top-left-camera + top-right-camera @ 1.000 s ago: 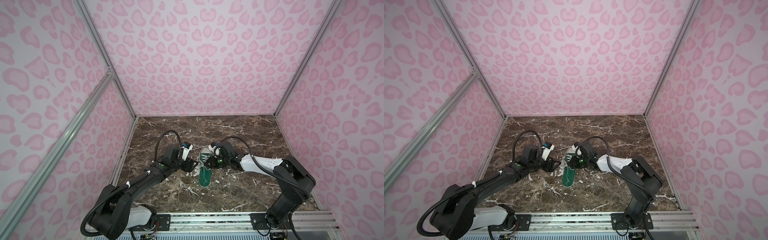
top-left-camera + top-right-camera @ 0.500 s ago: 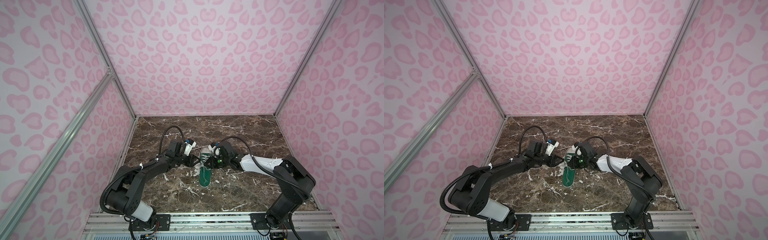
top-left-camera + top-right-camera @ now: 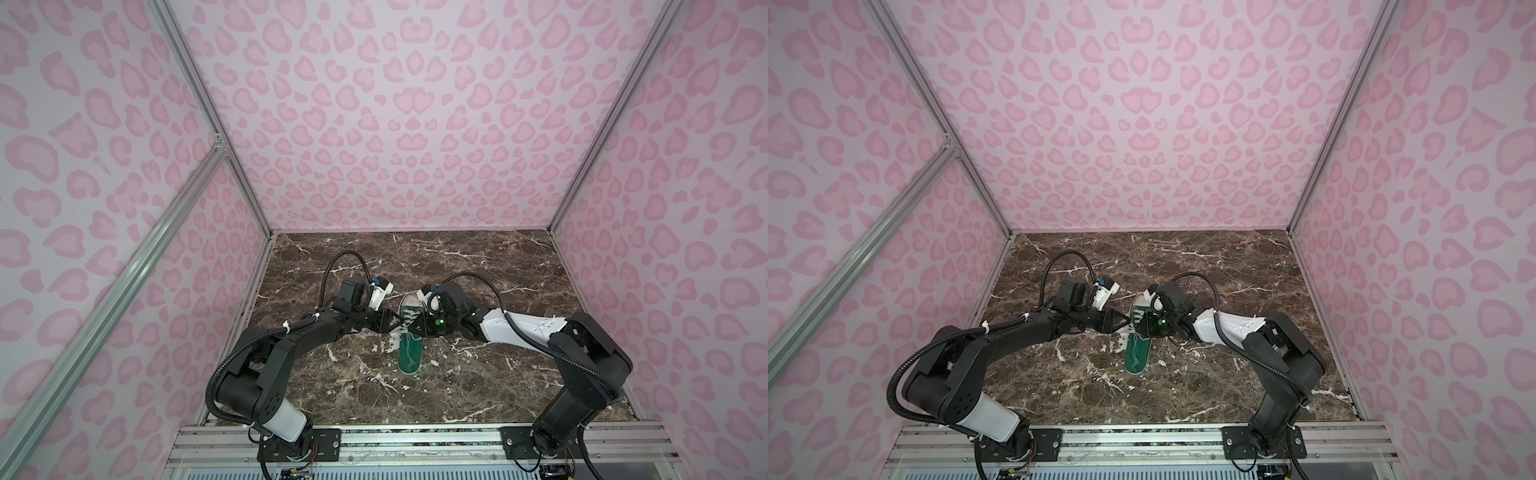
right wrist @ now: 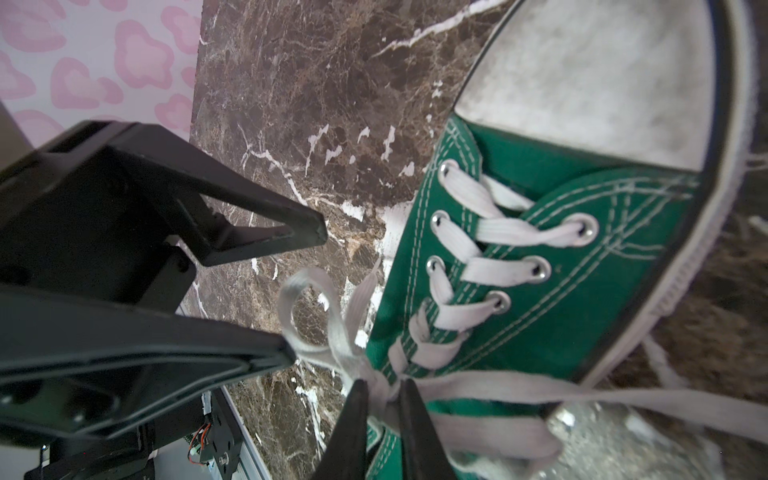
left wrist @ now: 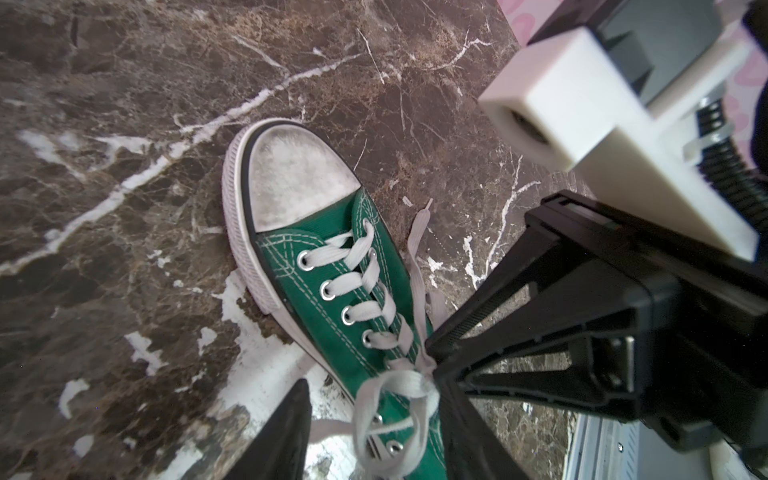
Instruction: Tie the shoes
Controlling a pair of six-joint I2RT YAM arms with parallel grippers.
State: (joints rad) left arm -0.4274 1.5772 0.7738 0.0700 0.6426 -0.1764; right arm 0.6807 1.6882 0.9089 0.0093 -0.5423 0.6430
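Observation:
One green sneaker lies mid-table in both top views, its white toe cap pointing to the back wall. Both grippers meet over its laces. My right gripper is shut on the white lace where the strands cross above the tongue. My left gripper stands open, with a small lace loop between its fingers. The loop touches one left finger. A loose lace end lies on the marble beside the shoe.
The brown marble table is boxed in by pink patterned walls on the left, back and right. An aluminium rail carrying both arm bases runs along the front edge. The arms' cables arch up behind the wrists.
My left gripper has moved right, from beside the shoe to over its laces, and the lace loop now sits between its fingers. The right gripper and shoe have not moved.

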